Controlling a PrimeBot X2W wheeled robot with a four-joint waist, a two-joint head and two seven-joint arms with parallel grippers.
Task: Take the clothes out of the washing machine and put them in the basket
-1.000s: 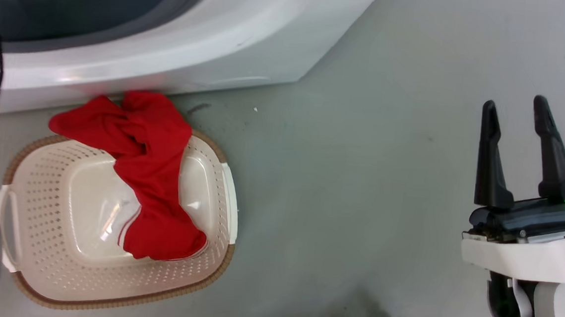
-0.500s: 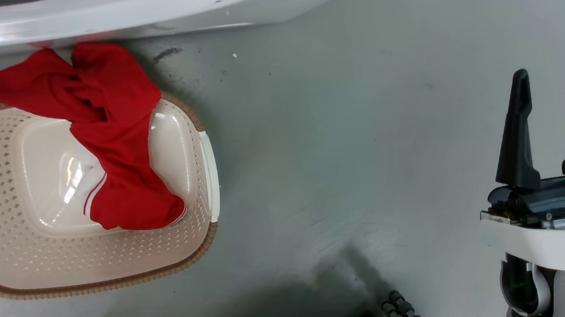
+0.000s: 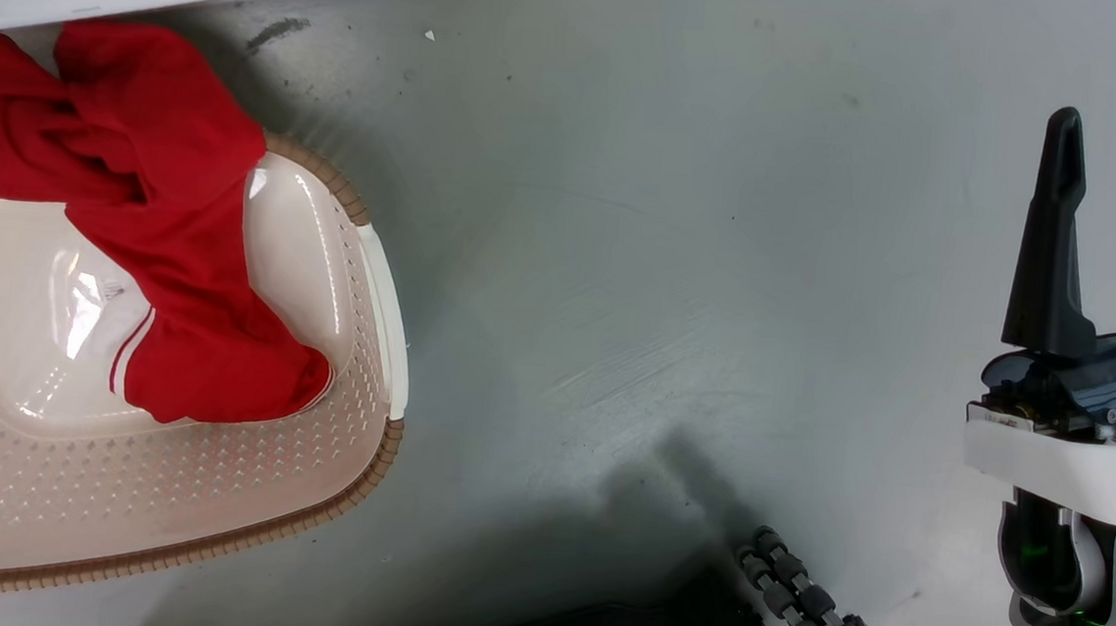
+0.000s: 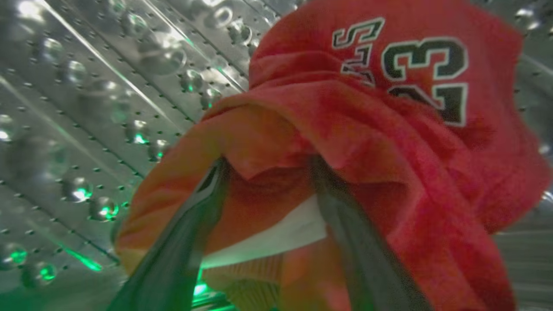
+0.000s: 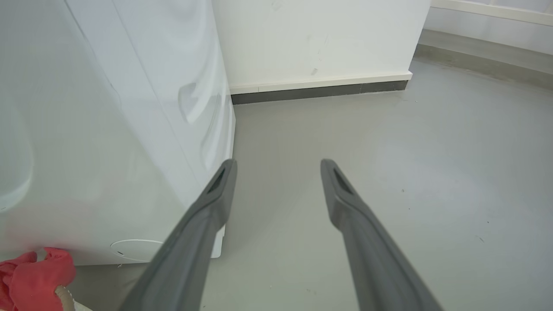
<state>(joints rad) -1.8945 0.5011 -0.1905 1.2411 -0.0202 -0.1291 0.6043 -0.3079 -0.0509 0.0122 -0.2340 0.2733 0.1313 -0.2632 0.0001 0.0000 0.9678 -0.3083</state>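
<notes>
Our left pincer [image 4: 270,163] stands wide, tips buried under the red jersey [image 4: 389,142] — steel drum [image 4: 86,108] on its left. Our right pincer [image 5: 276,166] gapes empty beside the washing machine [image 5: 108,129].

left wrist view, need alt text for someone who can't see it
The left gripper, its two dark fingers spread, is tucked under a fold of a red garment printed with the number 23, a white patch showing between the fingers. Behind lies the washing machine's perforated steel drum, glinting with green light.
</notes>
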